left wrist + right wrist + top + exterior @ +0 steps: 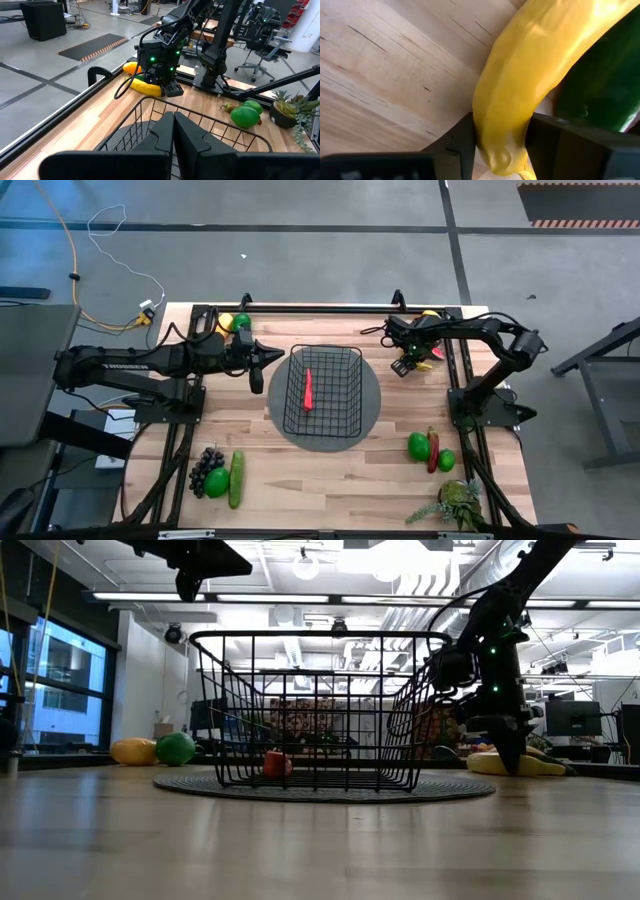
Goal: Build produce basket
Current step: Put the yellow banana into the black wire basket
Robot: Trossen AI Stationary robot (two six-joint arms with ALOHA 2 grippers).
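Black wire basket (322, 389) standing on round grey mat (372, 405) at middle of wooden desk (330, 475), one red chili (308, 389) lying inside. Right tool (501, 140) lowered near far right corner, fingers (559, 142) pressed against both sides of yellow banana (530, 75) lying on the desk, green-rinded watermelon slice (605, 80) just beside. Left tool (173, 131) clenched on nothing, hanging above the basket's left rim. Yellow lemon (133, 751) and green round fruit (176, 748) near far left corner. Purple grapes (205, 465), green fruit (217, 483) and cucumber (237, 478) grouped at near left edge. Two green fruits (419, 445) and another red chili (432, 450) toward near right, leafy plant (455, 502) at near right corner.
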